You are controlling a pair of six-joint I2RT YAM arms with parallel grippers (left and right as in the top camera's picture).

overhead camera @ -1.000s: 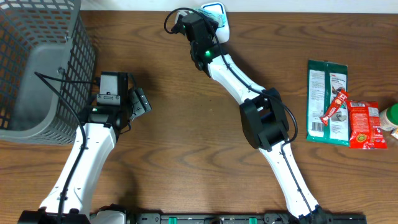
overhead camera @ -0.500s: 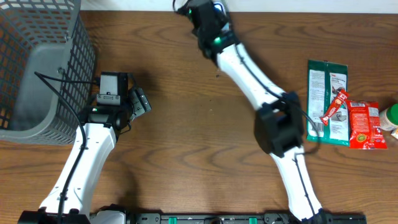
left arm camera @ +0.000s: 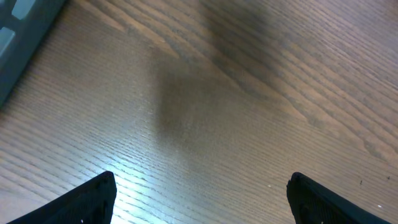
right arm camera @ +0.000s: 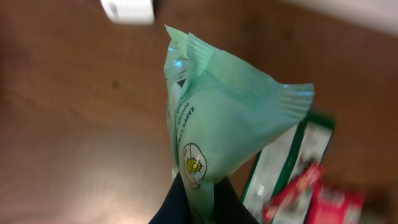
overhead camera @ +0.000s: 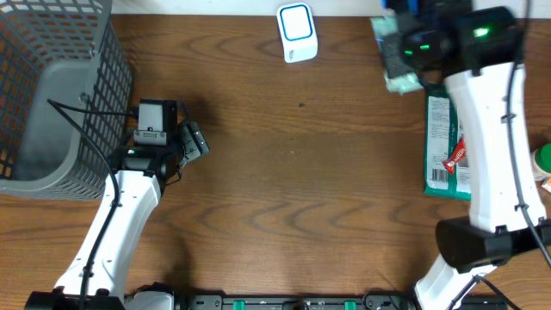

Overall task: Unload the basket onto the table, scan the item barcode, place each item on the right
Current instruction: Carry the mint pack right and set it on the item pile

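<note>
Hanging in the air over the far right end of the tabletop [overhead camera: 301, 189], the pale green packet [overhead camera: 398, 53] is the item you are handling. Your right pincer [right arm camera: 194, 200] is pressed together on the packet's lower edge. In the right wrist view the packet stands up from the dark fingertips, with a crimped seam along its top. Small print and a round yellow-and-white logo face the camera, and the print is too blurred for you to read.

The white scanner [overhead camera: 297, 33] with its blue face lies at the far edge of the tabletop, to the left of the packet and well apart from it.

Under your right arm a flat green-and-white package [overhead camera: 441, 129] lies on the wood, partly hidden by the arm. A red sachet [overhead camera: 456, 155] rests across it.

At the other end, your left pincer [left arm camera: 199, 196] is spread wide over bare wood, with nothing between its fingers. It sits just beside the grey plastic basket [overhead camera: 112, 86] in the far left corner.
</note>
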